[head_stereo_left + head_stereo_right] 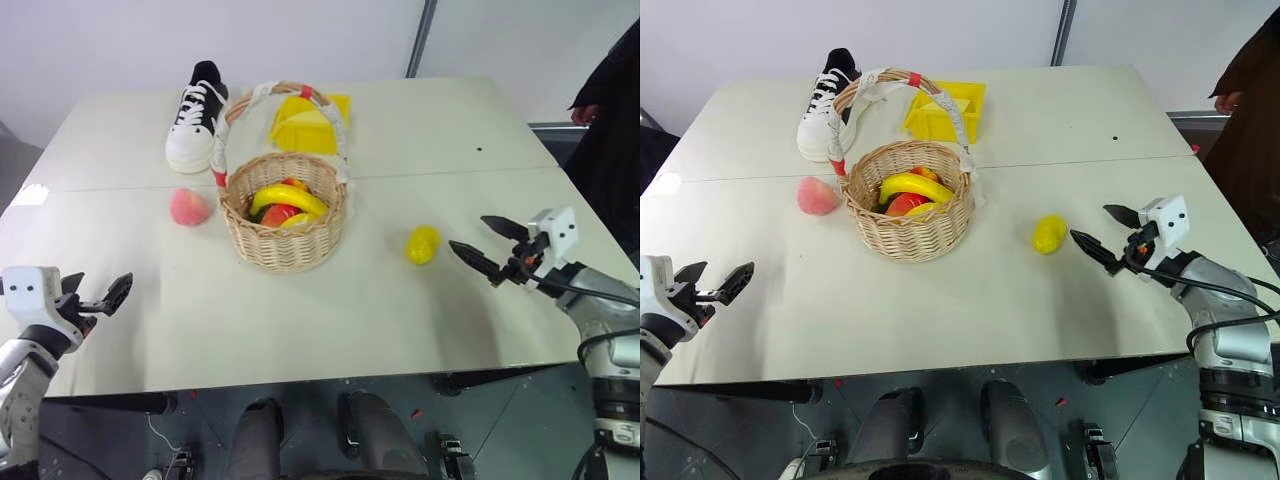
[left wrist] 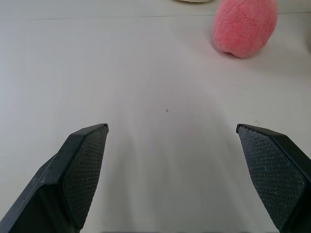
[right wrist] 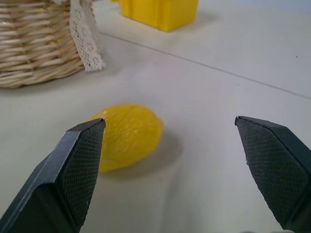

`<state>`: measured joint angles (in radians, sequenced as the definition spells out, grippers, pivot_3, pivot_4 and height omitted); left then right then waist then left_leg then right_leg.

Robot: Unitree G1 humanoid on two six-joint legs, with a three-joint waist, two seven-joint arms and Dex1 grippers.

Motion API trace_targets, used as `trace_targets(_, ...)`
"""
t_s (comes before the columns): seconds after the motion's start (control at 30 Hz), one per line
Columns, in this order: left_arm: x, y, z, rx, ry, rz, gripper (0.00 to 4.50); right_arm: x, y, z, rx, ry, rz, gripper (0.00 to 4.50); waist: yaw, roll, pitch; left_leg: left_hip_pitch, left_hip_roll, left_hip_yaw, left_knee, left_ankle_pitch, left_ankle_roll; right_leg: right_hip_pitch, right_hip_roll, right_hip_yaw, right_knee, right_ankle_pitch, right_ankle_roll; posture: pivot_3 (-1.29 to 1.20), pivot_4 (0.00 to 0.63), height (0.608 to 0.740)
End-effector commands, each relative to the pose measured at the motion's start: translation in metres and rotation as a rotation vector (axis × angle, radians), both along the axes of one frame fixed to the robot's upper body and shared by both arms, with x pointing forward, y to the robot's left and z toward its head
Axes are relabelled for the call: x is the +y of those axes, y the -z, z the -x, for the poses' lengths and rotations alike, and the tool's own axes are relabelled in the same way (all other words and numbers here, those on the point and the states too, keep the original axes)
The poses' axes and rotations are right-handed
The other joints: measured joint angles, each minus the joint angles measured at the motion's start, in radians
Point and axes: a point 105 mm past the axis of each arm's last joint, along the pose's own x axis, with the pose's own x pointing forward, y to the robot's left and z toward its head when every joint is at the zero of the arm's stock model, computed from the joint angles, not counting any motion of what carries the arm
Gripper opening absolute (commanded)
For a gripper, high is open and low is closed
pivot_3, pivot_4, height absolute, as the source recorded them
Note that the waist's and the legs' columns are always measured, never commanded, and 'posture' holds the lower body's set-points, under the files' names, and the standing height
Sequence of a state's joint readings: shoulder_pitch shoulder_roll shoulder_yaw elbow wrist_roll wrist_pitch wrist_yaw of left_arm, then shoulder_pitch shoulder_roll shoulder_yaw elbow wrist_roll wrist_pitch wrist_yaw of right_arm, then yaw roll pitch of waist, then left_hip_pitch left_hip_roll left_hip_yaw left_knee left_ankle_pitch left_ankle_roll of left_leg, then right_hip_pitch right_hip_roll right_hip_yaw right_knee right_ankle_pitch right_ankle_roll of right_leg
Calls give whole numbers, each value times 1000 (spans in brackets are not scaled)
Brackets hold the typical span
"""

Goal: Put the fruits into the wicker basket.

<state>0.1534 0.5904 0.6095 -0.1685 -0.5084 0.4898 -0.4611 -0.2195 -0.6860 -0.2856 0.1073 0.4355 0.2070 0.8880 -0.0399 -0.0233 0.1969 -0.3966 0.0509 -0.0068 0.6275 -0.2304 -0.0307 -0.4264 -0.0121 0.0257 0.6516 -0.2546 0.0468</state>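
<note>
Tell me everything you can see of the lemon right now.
The lemon is small, bright yellow and oval, with a finely dimpled, glossy skin. It lies on its side on the white table, to the robot's right of the wicker basket and apart from it. The open right claw points at it from close by without touching; only the table touches it.

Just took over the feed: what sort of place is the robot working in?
Probably a lab or test room, not a home: a plain pale table set against bare white walls, staged props like a sneaker beside a wicker basket, and a person standing at the table's far right.
</note>
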Motion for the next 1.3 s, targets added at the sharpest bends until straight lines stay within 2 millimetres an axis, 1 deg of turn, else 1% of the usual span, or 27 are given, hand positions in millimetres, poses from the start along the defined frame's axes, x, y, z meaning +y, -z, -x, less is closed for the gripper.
trace_targets(0.03,0,-13,-1,-45,3,-45,4500,4,-8,0,-43,-19,-2,4455,0,0,0,0,0,0,0,0,0,0,0,0,0,0,0,0,150,740)
trace_targets(0.13,-2,-19,-8,-55,-4,-35,4500,12,-10,2,-48,-53,8,4455,1,0,0,0,0,0,0,0,0,0,0,0,0,0,0,0,150,740)
trace_targets(0.2,-7,-28,-16,-72,12,-28,4500,19,-18,4,-67,-86,12,4455,2,0,0,0,0,0,0,0,0,0,0,0,0,0,0,0,150,740)
trace_targets(0.37,-18,-44,-46,-52,58,-47,4500,45,-39,13,-116,-192,30,4455,3,0,0,0,0,0,0,0,0,0,0,0,0,0,1,0,150,740)
trace_targets(0.43,-26,-52,-66,-28,88,-67,4500,63,-52,20,-145,-261,46,4455,4,0,0,0,0,0,0,0,0,0,1,0,0,0,1,0,150,740)
trace_targets(0.5,-40,-57,-87,12,138,-119,4500,88,-69,32,-177,-358,44,4455,6,0,0,0,0,-1,0,0,0,0,1,0,1,1,2,0,150,740)
trace_targets(0.57,-45,-59,-96,34,157,-146,4500,98,-75,39,-182,-397,41,4455,5,0,0,0,0,-1,0,0,0,0,1,0,1,2,4,0,150,740)
trace_targets(0.63,-54,-62,-110,49,188,-162,4500,120,-85,49,-196,-475,47,4455,-1,0,0,0,0,0,0,0,0,0,1,0,1,2,4,0,150,740)
trace_targets(0.67,-60,-64,-121,54,205,-150,4500,133,-90,54,-210,-521,53,4455,-3,0,0,0,0,0,0,0,0,0,1,0,1,3,4,0,150,740)
trace_targets(0.73,-69,-64,-136,79,230,-149,4500,149,-96,61,-224,-569,57,4455,0,0,0,0,0,-1,0,0,0,0,1,0,1,3,4,0,150,740)
trace_targets(0.8,-72,-61,-144,106,238,-170,4500,156,-99,64,-230,-583,57,4455,1,-1,0,-1,0,-2,0,0,0,-1,2,-1,1,3,4,0,150,740)
trace_targets(0.93,-72,-61,-153,121,232,-174,4500,160,-100,67,-229,-596,60,4455,-3,-1,0,-2,0,-1,0,0,0,-1,1,-1,1,3,4,0,150,740)
trace_targets(1.03,-72,-51,-158,174,231,-196,4500,167,-101,72,-230,-623,61,4455,2,-1,0,-3,0,-2,0,0,0,-2,1,-1,1,3,4,0,150,740)
trace_targets(1.3,-74,-42,-166,160,233,-164,4500,170,-94,74,-220,-633,50,4455,4,-1,0,-5,0,-2,2,0,0,-2,1,-1,1,4,5,0,150,740)
